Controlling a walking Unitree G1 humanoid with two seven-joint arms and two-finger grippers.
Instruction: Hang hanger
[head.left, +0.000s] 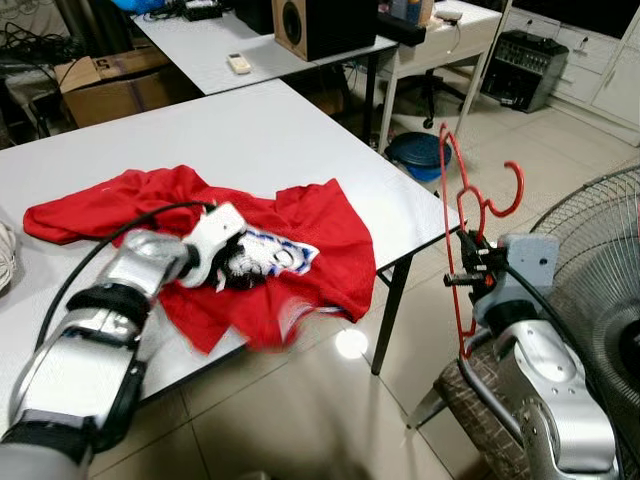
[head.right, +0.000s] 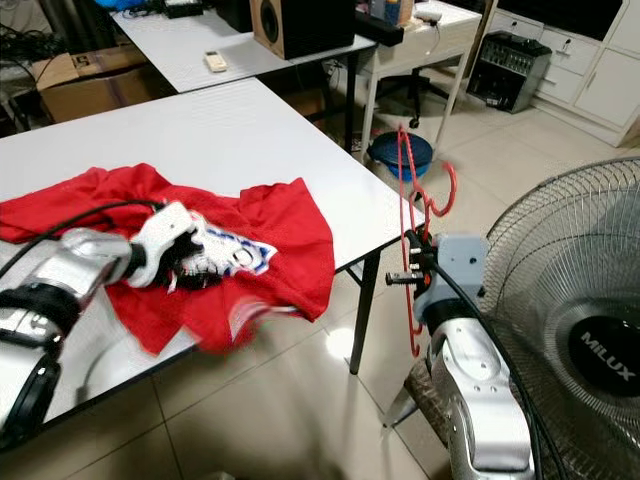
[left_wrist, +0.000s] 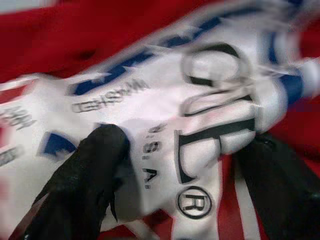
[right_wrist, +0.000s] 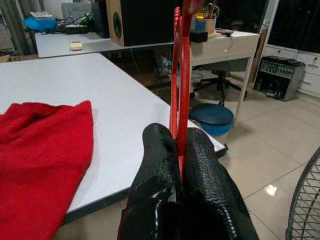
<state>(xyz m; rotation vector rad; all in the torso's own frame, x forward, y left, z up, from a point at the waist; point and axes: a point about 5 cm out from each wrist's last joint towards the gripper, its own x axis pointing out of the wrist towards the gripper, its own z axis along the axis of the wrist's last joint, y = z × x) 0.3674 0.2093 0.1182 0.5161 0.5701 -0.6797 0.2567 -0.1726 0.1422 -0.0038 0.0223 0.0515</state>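
Right wrist view: the red hanger (right_wrist: 181, 75) is pinched tight between the two black fingers (right_wrist: 160, 160) of the right gripper (right_wrist: 179, 150), and it is held up on its edge, out past the corner of the white table (head.left: 250, 140), with its hook (head.left: 510, 190) up in the air. The hanger is held by one thin wire only, so it could be twisted or could slip down if the arm is swung fast. A big fan (head.right: 570, 300) is just beside that arm, and the hook could be caught in its wire cage. On the table a red shirt (head.left: 320, 230) is spread out, with some of it hanging over the edge. The left gripper (head.left: 232, 262) is pressed down on the white print of the shirt, and its fingers (left_wrist: 85, 175) are seen open around a bunched fold of cloth; it cannot be told if the cloth is truly gripped. If the shirt is pulled by one small fold, it could be dragged off the edge onto the floor (head.left: 320, 420). No rail is seen for the hanger to be hung on.
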